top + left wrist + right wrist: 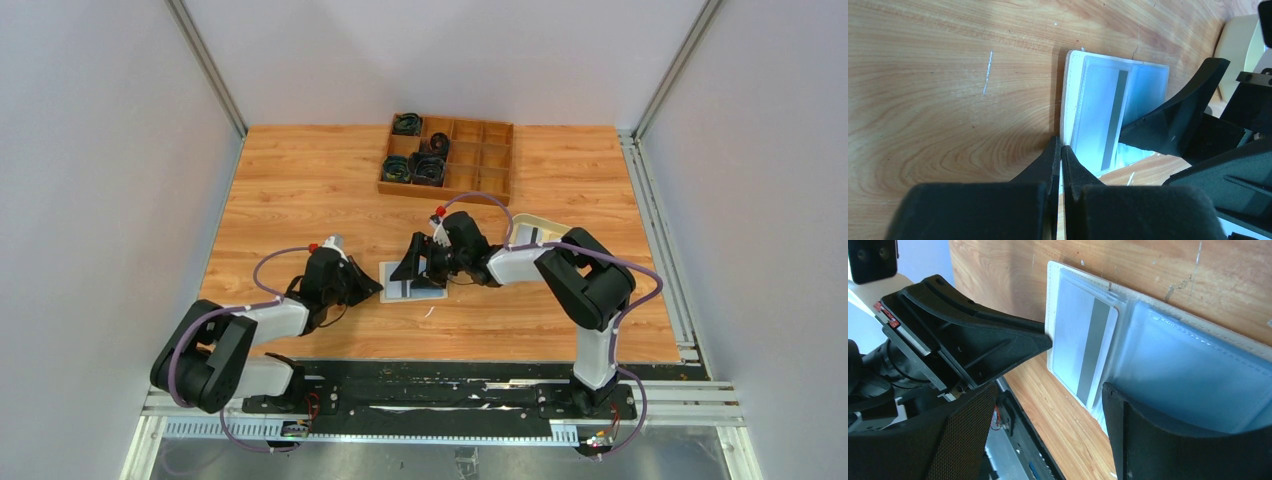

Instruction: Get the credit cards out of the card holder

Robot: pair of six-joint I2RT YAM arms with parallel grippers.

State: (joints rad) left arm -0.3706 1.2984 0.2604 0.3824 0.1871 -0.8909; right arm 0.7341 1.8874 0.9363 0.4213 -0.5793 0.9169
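Well, the wooden counter (300, 190) takes up most of the space, with bare grey walls on three sides. At its far edge sits a brown compartment box (495, 160). A few of its left-hand cells hold dark coiled bundles (415, 165), too small to make out from here. Nearer, on the right, the corner of a cream tray (535, 222) shows from behind the right arm's elbow.

Both arms reach inward and meet around the middle of the counter, toward the near edge. The right pincer (423, 272) hangs spread wide over the work and has hold of nothing. One of its fingers (1168, 125) comes down onto the clear pocket, and the other stands off to the side. The left pincer (1061, 152) is closed tight on the pale edge of the card holder (1148, 82).

That card holder lies flat on the counter, opened out between the two pincers with its pale inside facing up — two see-through pockets side by side.

One credit card (1073, 340) shows in the pocket nearer the left pincer. It is a pale grey-blue with a darker grey stripe running its length, and it sits inside the sleeve rather than out on the wood. Whether any cards lie behind it I cannot tell.
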